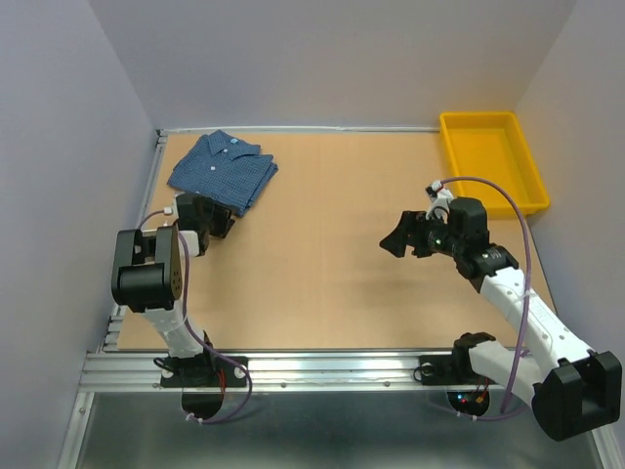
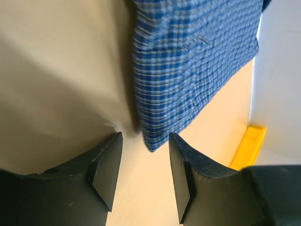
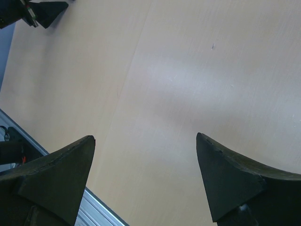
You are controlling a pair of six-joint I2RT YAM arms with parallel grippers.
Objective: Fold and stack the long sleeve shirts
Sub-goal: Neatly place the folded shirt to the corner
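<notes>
Tan tabletop [image 1: 322, 244]: folded blue check shirt [image 1: 223, 171] lay at eleven o'clock. Left gripper [image 2: 144, 141] stood parted, empty, at its near corner; right gripper [image 3: 145, 137] gaped wide. Fold judged complete; next, push the skewed shirt back and square it.

Probably lab: enclosed test table [image 1: 322, 249], aluminium rail [image 1: 322, 369].

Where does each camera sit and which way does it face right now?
Top external: above and behind the bases, looking down on table, shirt, yellow bin; left arm, right arm show.
Left wrist: on left gripper, looking past its parted fingers at the shirt's corner.
Right wrist: on right gripper, facing tabletop; wide-open fingers show.
Shared: shirt and bin, in top and left wrist.
</notes>
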